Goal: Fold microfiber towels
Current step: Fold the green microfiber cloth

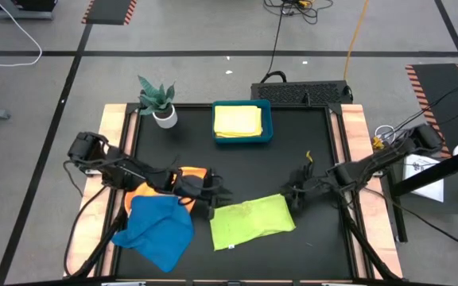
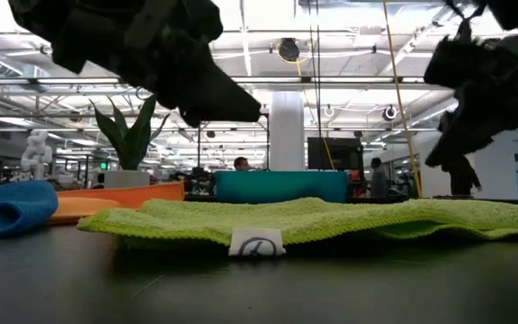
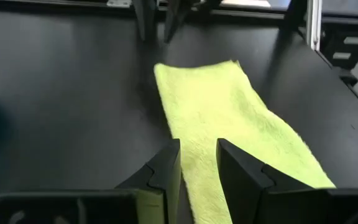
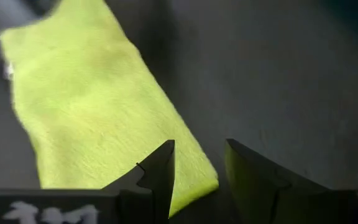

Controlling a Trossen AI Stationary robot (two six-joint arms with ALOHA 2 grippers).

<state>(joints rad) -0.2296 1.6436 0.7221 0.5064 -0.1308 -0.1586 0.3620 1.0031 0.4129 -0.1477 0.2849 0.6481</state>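
A lime green microfiber towel (image 1: pixel 253 221) lies flat on the black table, folded into a long strip, with a white label (image 2: pixel 257 245) at its near edge. My left gripper (image 1: pixel 215 193) hovers open just off its left end, above the table (image 3: pixel 197 152). Over the towel's right end, my right gripper (image 1: pixel 296 193) also hovers open, with the towel's corner (image 4: pixel 194 183) below its fingers. The low view shows both grippers (image 2: pixel 236 106) (image 2: pixel 457 166) clear above the cloth. A blue towel (image 1: pixel 157 226) lies crumpled on an orange one (image 1: pixel 151 189) at the near left.
A teal tray (image 1: pixel 267 119) holding folded yellow towels (image 1: pixel 238 121) stands at the far middle, with a potted plant (image 1: pixel 157 102) to its left. Bare black table lies between the tray and the green towel and to the towel's right.
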